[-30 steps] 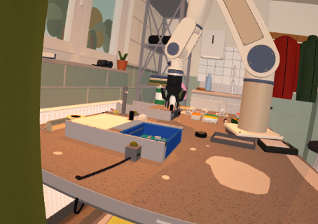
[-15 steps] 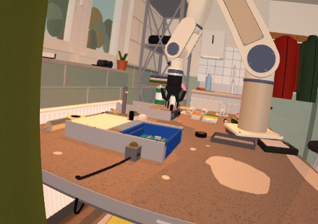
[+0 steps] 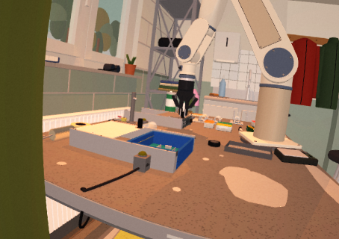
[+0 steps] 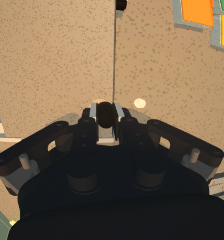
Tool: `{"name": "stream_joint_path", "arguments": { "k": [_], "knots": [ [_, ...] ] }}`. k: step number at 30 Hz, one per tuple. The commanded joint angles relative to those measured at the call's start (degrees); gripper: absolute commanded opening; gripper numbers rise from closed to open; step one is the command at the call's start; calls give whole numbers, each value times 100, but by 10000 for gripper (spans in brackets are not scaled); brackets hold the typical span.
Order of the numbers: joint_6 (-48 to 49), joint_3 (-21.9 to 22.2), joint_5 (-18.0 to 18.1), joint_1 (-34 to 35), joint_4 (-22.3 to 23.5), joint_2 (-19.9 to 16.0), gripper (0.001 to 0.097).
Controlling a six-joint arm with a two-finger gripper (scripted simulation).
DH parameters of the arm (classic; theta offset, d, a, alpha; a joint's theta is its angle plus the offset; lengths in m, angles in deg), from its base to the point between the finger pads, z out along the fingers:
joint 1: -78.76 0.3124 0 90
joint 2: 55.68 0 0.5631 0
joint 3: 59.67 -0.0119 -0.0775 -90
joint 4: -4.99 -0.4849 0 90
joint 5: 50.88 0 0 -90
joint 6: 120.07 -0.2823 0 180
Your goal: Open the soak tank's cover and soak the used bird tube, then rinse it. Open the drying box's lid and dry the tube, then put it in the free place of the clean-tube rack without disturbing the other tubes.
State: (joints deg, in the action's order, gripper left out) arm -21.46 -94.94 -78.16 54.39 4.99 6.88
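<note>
The drying box [image 3: 168, 118] stands behind the soak tank [image 3: 130, 142], farther along the table. Its brown lid [image 4: 53, 66] lies flat and closed on top. The lid's small dark knob [image 4: 105, 114] sits at the near edge, and my gripper [image 4: 106, 120] is closed on that knob from above. In the side camera the gripper [image 3: 183, 114] hangs at the box's right end. The soak tank's pale cover [image 3: 106, 129] is slid to the left, baring the blue basin [image 3: 164, 143]. I cannot make out the bird tube.
Trays with orange, green and yellow pads [image 3: 218, 125] stand to the right of the drying box. A grey switch box [image 3: 142, 161] with a black cable sits before the tank. A dark frame [image 3: 248, 149] and a black puck [image 3: 214, 143] lie near the arm's base.
</note>
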Motion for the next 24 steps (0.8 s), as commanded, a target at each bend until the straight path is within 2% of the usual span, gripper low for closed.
{"name": "stream_joint_path", "arguments": {
  "k": [1,6,24],
  "knots": [
    [0,1,2,0,0,2,165],
    [0,1,2,0,0,2,80],
    [-35,234,-150,35,0,-79,80]
  ]
}}
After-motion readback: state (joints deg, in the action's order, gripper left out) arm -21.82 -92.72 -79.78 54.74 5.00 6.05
